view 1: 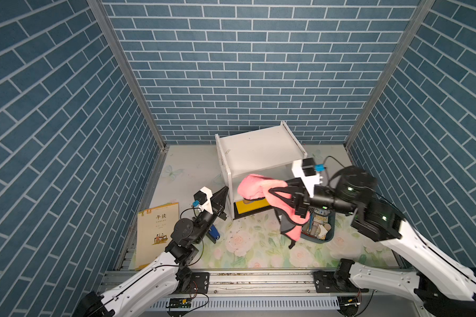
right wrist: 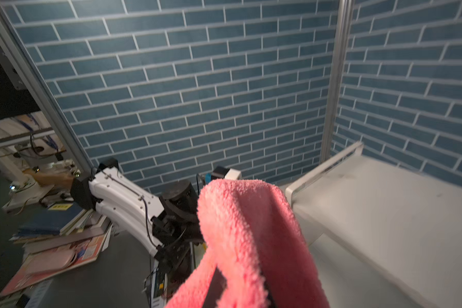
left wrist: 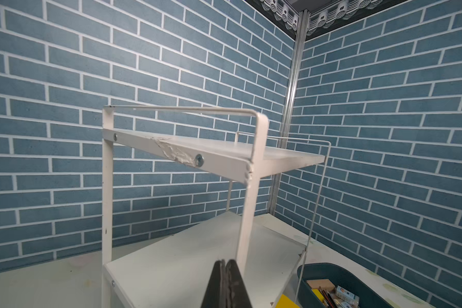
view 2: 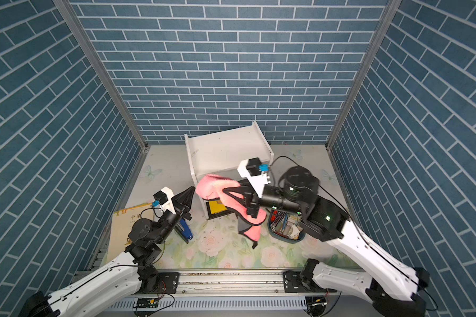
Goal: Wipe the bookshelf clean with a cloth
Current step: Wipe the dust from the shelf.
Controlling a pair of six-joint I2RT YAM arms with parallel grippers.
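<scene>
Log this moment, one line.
right gripper: shut on fluffy coral-pink microfibre cloth, at white two-tier bookshelf front, contact unclear | left gripper: shut, empty, beside bookshelf side frame

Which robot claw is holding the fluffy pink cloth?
The right claw: it is shut on the cloth, close by the bookshelf. The left claw is shut too, but holds nothing.

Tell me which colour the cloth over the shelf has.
The cloth is coral pink with black edging; the right wrist view shows it best.
</scene>
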